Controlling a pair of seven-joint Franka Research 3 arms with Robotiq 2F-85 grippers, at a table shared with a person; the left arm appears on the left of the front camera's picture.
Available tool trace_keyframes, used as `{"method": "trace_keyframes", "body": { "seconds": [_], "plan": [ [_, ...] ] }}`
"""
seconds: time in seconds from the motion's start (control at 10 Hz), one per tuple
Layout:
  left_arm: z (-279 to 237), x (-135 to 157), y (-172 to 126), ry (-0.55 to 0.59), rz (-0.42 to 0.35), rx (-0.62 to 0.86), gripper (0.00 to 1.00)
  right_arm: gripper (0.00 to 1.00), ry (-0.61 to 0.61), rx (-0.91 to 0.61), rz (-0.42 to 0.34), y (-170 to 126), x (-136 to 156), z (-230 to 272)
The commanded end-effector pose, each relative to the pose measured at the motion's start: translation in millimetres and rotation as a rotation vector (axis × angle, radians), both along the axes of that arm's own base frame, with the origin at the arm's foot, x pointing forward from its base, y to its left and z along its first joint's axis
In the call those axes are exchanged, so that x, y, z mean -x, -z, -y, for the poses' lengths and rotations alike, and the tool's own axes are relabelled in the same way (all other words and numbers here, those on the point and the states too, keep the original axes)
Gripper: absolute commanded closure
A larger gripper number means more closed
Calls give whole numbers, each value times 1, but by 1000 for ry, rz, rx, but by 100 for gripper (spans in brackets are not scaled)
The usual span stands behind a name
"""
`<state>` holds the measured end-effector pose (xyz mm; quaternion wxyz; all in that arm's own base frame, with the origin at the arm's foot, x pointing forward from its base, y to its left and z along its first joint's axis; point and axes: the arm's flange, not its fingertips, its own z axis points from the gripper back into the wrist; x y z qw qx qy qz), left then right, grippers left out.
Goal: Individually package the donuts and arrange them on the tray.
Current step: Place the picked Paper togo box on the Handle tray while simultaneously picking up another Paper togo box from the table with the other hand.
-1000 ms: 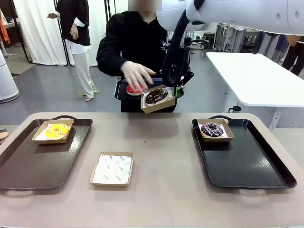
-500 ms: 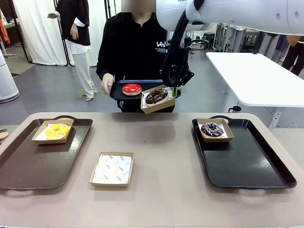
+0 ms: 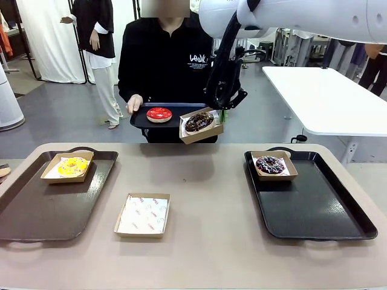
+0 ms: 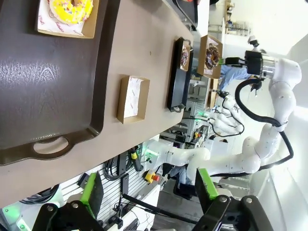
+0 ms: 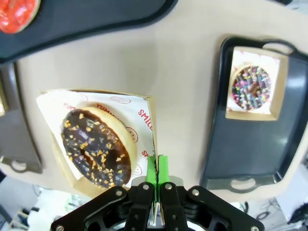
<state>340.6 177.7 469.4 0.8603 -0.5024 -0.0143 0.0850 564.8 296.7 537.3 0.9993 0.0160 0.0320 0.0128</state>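
High over the table's far edge, my right gripper (image 3: 222, 112) is shut on the rim of a cardboard box (image 3: 201, 133) that carries the dark chocolate donut (image 3: 199, 122). The right wrist view has the pads (image 5: 157, 169) pinching the box wall beside that chocolate donut (image 5: 96, 149). A person holds a dark tray (image 3: 175, 109) bearing the red donut (image 3: 159, 114). In its box on the left tray lies the yellow donut (image 3: 72, 166). The purple sprinkled donut (image 3: 270, 164) sits boxed on the right tray (image 3: 314, 205). My left gripper (image 4: 149, 192) is open, held off the table's side.
An empty paper-lined box (image 3: 144, 214) lies on the table between the trays. The left tray (image 3: 42, 211) has bare room in front of the yellow donut's box. A white table (image 3: 326, 96) stands behind on the right.
The person's hand has drawn back from the red donut and the held box to the tray's left edge. Their tray has shifted left. My right gripper has stayed put.
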Motion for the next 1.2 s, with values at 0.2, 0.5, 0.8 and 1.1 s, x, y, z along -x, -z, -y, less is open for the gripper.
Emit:
{"method": "trace_keyframes", "body": {
  "seconds": [0.2,0.5,0.8,1.1],
  "plan": [
    [63,-31,-47,167,-145,-258,0,99,-30,35,-54,-54,94,90],
    [156,-65,-68,279,-225,-488,0,99,-32,112,-44,-56,148,148],
    [251,-82,-59,365,-262,-654,0,99,19,53,48,-7,177,214],
    [311,-89,-31,372,-238,-803,0,99,67,-8,83,51,177,232]
  ]
}}
